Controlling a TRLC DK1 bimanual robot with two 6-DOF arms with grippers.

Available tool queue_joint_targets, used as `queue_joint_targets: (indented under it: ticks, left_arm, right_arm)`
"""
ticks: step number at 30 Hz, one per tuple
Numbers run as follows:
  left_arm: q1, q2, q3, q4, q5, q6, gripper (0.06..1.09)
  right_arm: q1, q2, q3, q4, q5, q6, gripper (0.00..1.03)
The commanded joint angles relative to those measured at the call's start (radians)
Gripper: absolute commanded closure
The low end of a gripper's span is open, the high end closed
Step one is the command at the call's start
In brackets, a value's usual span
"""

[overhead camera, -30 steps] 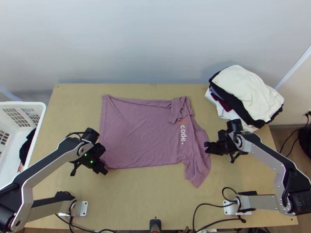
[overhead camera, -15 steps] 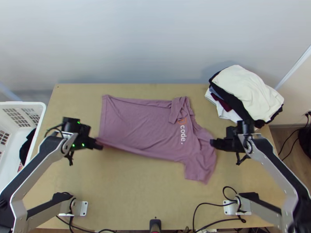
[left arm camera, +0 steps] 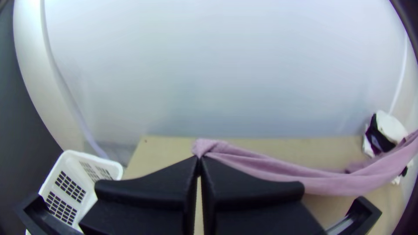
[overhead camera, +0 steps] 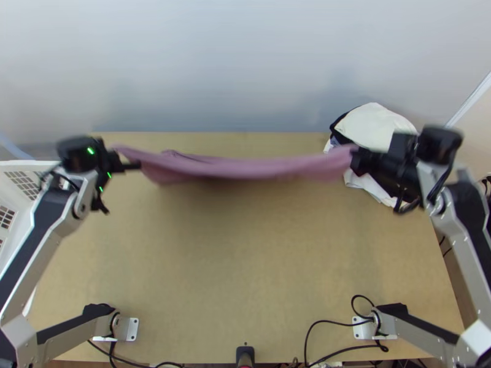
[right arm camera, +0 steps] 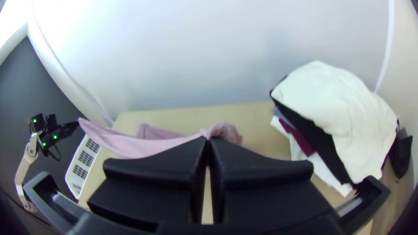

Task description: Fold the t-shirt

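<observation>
Mauve t-shirt (overhead camera: pixel 245 168) slung between both grippers, a sagging band across the table's 12 o'clock. Left gripper (overhead camera: pixel 135 165), 10 o'clock, pinches one end; right gripper (overhead camera: pixel 356 161), 2 o'clock, pinches the other, near the clothes pile (overhead camera: pixel 371 126).

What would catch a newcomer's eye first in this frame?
The mauve t-shirt, pulled into a long, sagging band above the far part of the table, with the left gripper closed on one end and the right gripper on the other. Next comes the stacked pile of clothes at the table's far right, cream cloth on top, then the white basket by the left edge.
</observation>
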Motion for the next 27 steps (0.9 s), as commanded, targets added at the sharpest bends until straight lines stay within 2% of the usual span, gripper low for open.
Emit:
queue_joint_targets:
  ticks: [1,9,14,20,27]
  left_arm:
    - [0.014,0.050,0.147,0.025,-0.041,-0.028,1.05]
    - [0.043,0.139,0.475,0.114,-0.081,-0.026,1.05]
    - [0.040,0.110,0.551,0.218,-0.081,-0.017,1.05]
    - [0.052,0.081,0.629,0.278,-0.081,-0.011,1.05]
    - [0.069,-0.023,0.638,0.295,-0.081,-0.011,1.05]
  right_arm:
    - [0.002,0.096,0.165,-0.003,0.036,0.020,1.00]
    - [-0.011,0.347,0.623,-0.008,0.109,0.014,1.00]
    - [-0.015,0.420,0.881,0.018,0.160,-0.013,1.00]
    - [-0.026,0.333,0.895,0.178,0.186,-0.079,1.00]
    - [-0.044,0.112,0.811,0.181,0.185,-0.108,1.00]
